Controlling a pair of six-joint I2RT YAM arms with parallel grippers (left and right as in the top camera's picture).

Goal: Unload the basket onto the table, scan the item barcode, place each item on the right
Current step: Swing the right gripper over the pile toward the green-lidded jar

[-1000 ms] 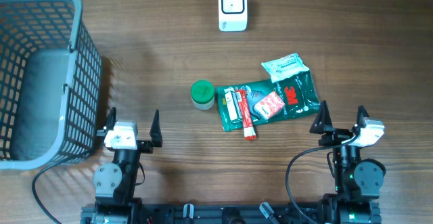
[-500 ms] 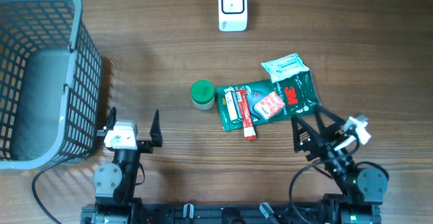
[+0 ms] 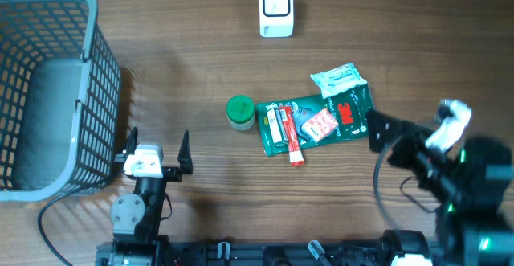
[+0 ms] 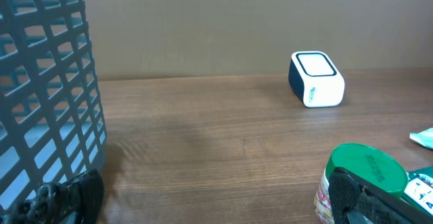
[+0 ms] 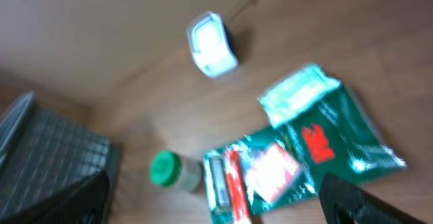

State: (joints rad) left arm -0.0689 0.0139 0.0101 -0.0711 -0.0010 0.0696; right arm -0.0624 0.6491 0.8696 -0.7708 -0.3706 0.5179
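Note:
Several items lie mid-table: a green 3M pack [image 3: 325, 120] with a red stick [image 3: 294, 144] on it, a white packet [image 3: 338, 79] at its top edge, and a green-lidded jar [image 3: 240, 112] to its left. The white scanner [image 3: 275, 9] stands at the far edge. My right gripper [image 3: 384, 137] is raised and blurred, hanging open just right of the pack. In its wrist view the pack [image 5: 318, 146], the jar [image 5: 172, 171] and the scanner [image 5: 212, 43] lie below the open jaws of the right gripper [image 5: 216, 207]. My left gripper [image 3: 157, 148] rests open near the front edge.
A tall grey mesh basket [image 3: 48, 89] fills the left side, close beside the left gripper, and shows as basket wall [image 4: 47, 82] in the left wrist view. There the jar [image 4: 365, 173] sits by the right finger and the scanner [image 4: 316, 79] further back.
The right arm has lifted off its rest position at the front edge and swung up and slightly to the left, just right of the green pack. The left arm has not moved.

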